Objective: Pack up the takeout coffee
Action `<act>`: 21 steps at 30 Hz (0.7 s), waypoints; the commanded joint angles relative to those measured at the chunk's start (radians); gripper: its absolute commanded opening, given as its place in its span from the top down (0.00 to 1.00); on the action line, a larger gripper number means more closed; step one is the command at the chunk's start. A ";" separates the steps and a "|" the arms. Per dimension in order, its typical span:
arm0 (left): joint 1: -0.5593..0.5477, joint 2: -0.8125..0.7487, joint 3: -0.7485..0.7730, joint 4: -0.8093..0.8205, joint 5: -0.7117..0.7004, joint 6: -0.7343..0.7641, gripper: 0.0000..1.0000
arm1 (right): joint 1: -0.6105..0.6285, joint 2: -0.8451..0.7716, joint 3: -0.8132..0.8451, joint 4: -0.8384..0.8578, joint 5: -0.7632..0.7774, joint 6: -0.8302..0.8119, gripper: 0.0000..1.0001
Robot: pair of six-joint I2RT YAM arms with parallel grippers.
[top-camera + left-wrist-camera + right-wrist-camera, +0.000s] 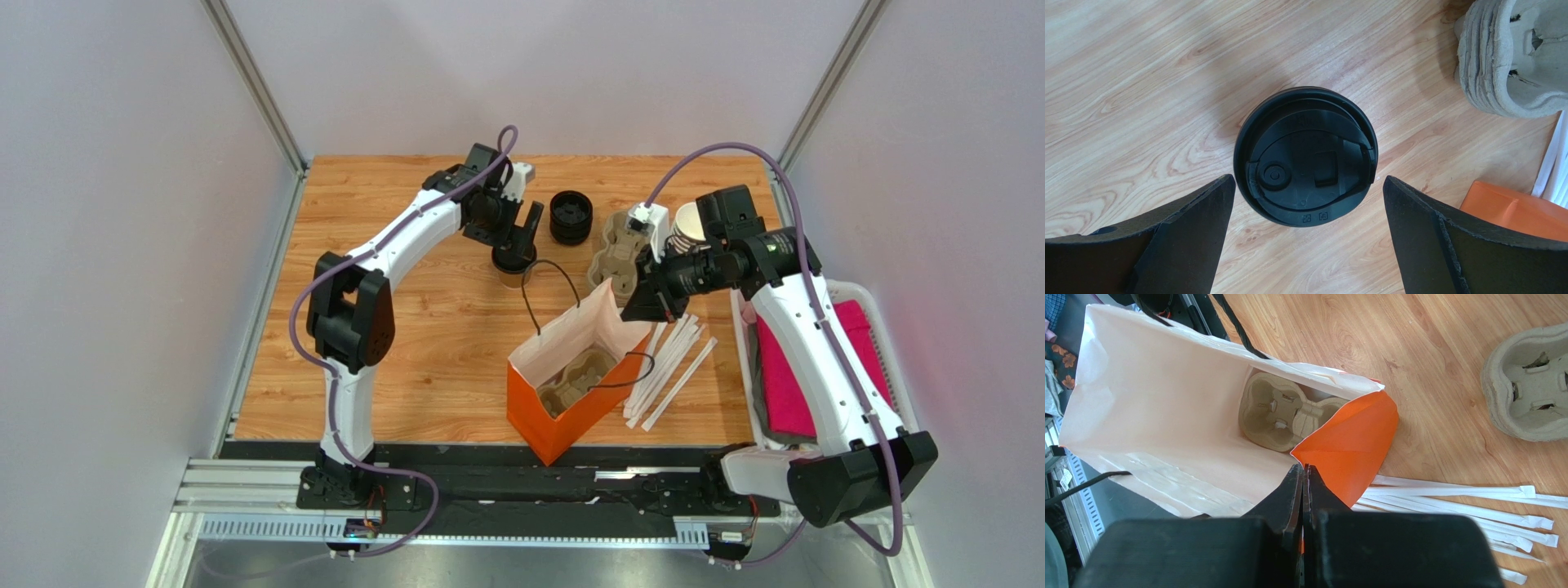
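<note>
The takeout coffee [1306,156] stands upright on the wooden table, and from above only its round black lid shows. My left gripper [1308,187] hangs right over it, open, with one finger on each side of the lid and touching neither. In the top view the cup [512,262] sits just under that gripper [518,243]. An orange paper bag [567,390], white inside, stands open in the middle front. My right gripper [1303,470] is shut on the bag's far rim [1352,438]. A pulp cup carrier [1281,413] lies at the bottom of the bag.
A stack of black lids [570,217] and a stack of pulp carriers [617,263] stand behind the bag, with lidless cups [691,223] beside them. Wrapped straws [669,368] lie right of the bag. A white bin [865,321] holding something pink sits at the right edge.
</note>
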 commanded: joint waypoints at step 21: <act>-0.018 0.058 0.068 0.002 -0.014 -0.005 0.01 | -0.003 0.035 0.043 -0.017 0.016 -0.002 1.00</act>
